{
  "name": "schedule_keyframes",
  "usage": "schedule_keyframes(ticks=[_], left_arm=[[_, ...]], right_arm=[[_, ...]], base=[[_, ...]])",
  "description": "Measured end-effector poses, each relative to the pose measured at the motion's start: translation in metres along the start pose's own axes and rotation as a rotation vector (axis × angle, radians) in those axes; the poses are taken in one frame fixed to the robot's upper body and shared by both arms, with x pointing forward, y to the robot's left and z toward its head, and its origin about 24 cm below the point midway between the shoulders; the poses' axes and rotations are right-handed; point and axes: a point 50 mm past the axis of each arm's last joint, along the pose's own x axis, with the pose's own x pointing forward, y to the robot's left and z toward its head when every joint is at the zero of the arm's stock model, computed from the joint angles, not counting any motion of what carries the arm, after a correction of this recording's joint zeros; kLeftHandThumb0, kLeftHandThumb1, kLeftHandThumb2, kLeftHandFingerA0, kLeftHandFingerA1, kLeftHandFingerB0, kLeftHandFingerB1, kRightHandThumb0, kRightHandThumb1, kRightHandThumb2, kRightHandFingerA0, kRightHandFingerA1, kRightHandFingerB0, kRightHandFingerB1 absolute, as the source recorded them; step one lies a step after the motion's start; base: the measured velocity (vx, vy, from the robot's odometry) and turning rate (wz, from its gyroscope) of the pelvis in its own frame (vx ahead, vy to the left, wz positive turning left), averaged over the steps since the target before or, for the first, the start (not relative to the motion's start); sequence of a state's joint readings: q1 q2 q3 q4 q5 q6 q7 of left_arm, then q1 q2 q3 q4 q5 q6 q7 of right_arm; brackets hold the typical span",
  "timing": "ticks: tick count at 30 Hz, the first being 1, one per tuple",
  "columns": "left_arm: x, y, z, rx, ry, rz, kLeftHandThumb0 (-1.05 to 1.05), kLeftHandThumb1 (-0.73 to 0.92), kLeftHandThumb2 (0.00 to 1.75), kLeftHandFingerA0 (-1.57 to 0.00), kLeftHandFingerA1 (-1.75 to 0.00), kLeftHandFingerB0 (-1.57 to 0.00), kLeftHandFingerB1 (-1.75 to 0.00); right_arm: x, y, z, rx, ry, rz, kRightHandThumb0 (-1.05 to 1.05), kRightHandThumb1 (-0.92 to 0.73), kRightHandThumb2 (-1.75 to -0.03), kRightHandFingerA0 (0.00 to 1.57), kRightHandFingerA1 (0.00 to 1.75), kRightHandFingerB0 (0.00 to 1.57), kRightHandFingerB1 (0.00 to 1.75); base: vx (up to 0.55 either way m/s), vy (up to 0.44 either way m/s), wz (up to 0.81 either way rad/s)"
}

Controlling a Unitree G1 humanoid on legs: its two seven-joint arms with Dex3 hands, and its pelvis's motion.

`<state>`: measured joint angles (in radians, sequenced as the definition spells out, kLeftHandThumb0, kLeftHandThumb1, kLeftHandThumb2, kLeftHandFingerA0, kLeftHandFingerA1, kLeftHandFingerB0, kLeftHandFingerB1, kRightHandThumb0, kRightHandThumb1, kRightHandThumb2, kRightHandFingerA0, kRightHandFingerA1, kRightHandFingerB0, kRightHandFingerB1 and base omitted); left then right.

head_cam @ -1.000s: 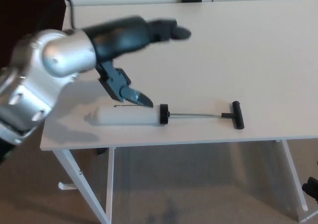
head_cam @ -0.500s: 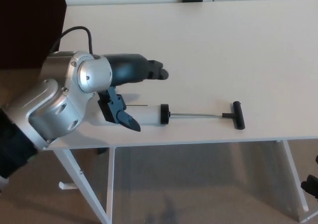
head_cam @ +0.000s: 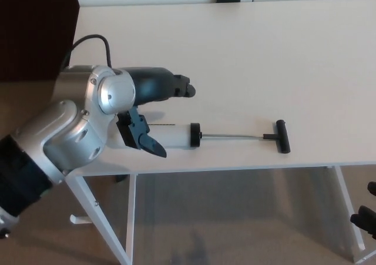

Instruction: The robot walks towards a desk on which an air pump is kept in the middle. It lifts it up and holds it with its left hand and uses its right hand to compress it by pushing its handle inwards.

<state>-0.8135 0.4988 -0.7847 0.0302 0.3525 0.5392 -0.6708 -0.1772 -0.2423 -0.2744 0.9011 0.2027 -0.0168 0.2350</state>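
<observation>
Pump orientation is what the coming grasp turns on: the air pump (head_cam: 176, 135) lies flat near the front edge of the desk (head_cam: 282, 59), its long axis running left to right across the robot's view, roughly parallel to that edge. The pale cylinder (head_cam: 171, 136) is at the robot's left end, a black collar (head_cam: 194, 135) caps it, and a thin rod (head_cam: 232, 137) runs out to the black T-handle (head_cam: 282, 136) at the right end, so the plunger is drawn out and not yet compressed. The left hand (head_cam: 150, 109) is directly over the cylinder's left part, hiding that end from the camera. Its fingers are spread: the upper fingers (head_cam: 179, 86) reach out beyond the far side of the barrel while the thumb (head_cam: 148, 141) points down on the near side, so the hand straddles the cylinder without visibly clamping it. Whether any pad is touching the barrel cannot be told from this angle. The pump sits on the desk, unlifted. The left arm is plainly the nearer one. Only a small dark part at the lower right corner, below desk level, may belong to the right hand, which is well apart from the handle. The left hand probably needs only to close across the barrel's width.
</observation>
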Motion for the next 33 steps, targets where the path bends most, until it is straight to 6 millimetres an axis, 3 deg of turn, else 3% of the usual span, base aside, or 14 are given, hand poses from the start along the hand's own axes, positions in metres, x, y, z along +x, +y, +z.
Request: schedule_keyframes(ticks=[9, 10, 15, 16, 18, 19, 33], left_arm=[[0.007, -0.025, 0.002, -0.030, -0.007, -0.008, -0.24, 0.27, 0.84, -0.10, -0.52, -0.07, -0.50], [0.007, -0.026, 0.002, -0.030, -0.006, -0.009, -0.48, 0.38, 0.63, -0.24, -0.43, -0.16, -0.34], [0.010, -0.032, 0.002, -0.020, 0.007, -0.003, -0.48, 0.38, 0.63, -0.26, -0.43, -0.15, -0.34], [0.010, -0.032, 0.002, -0.020, 0.007, -0.003, -0.23, 0.27, 0.84, -0.11, -0.52, -0.08, -0.50], [0.011, -0.033, 0.000, -0.015, 0.021, -0.002, -0.23, 0.27, 0.84, -0.11, -0.52, -0.08, -0.50], [0.011, -0.033, -0.001, -0.014, 0.024, -0.001, -0.47, 0.38, 0.62, -0.25, -0.43, -0.17, -0.34], [0.011, -0.020, -0.011, -0.006, 0.077, 0.065, -0.49, 0.37, 0.64, -0.30, -0.48, -0.19, -0.36]], right_arm=[[0.000, 0.003, 0.004, -0.020, -0.011, 0.025, -0.18, -0.57, -0.56, 0.72, 0.55, 0.45, 0.42], [-0.001, 0.003, 0.004, -0.021, -0.011, 0.026, -0.19, -0.56, -0.56, 0.70, 0.55, 0.44, 0.41], [-0.001, 0.004, 0.004, -0.028, -0.010, 0.035, -0.20, -0.56, -0.56, 0.70, 0.54, 0.46, 0.42], [-0.001, 0.004, 0.004, -0.028, -0.010, 0.035, -0.21, -0.55, -0.56, 0.71, 0.54, 0.45, 0.41], [-0.002, 0.005, 0.004, -0.030, -0.011, 0.038, -0.21, -0.55, -0.56, 0.71, 0.54, 0.45, 0.41], [-0.002, 0.005, 0.004, -0.031, -0.011, 0.039, -0.19, -0.55, -0.56, 0.71, 0.55, 0.44, 0.41], [-0.002, 0.009, 0.010, -0.041, -0.025, 0.062, -0.19, -0.56, -0.56, 0.73, 0.55, 0.46, 0.42]], base=[[0.00, 0.000, 0.00], [0.00, 0.000, 0.00], [0.00, 0.000, 0.00], [0.00, 0.000, 0.00], [0.00, 0.000, 0.00], [0.00, 0.000, 0.00], [0.00, 0.000, 0.00]])
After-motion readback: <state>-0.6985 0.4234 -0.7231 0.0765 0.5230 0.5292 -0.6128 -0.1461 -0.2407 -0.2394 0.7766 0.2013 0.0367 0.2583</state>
